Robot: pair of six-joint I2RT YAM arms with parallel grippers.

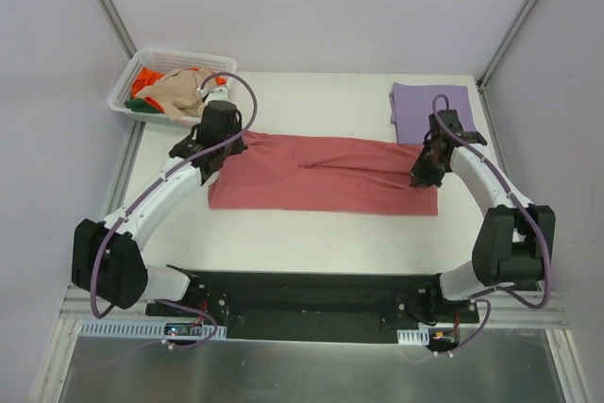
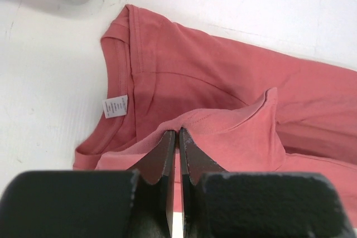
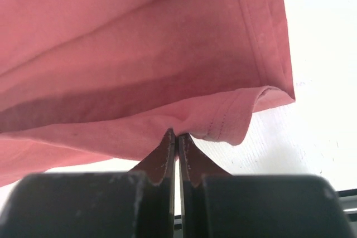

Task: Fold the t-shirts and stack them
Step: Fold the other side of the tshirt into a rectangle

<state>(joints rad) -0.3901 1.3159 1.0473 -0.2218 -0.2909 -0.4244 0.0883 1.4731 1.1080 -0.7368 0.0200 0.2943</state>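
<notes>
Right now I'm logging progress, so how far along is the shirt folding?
Done: one purple shirt lies folded at the far right. In hand: the red shirt is spread on the table, left jaws shut on an edge near its collar, right jaws shut on its hem. Left: finishing that fold, stacking it, then the beige shirt, orange shirt and green shirt in the basket.

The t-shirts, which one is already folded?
The lavender purple shirt at the far right, lying as a neat flat square. The rose-red shirt lies spread out in the middle; the beige shirt and orange shirt are heaped in the white basket.
</notes>
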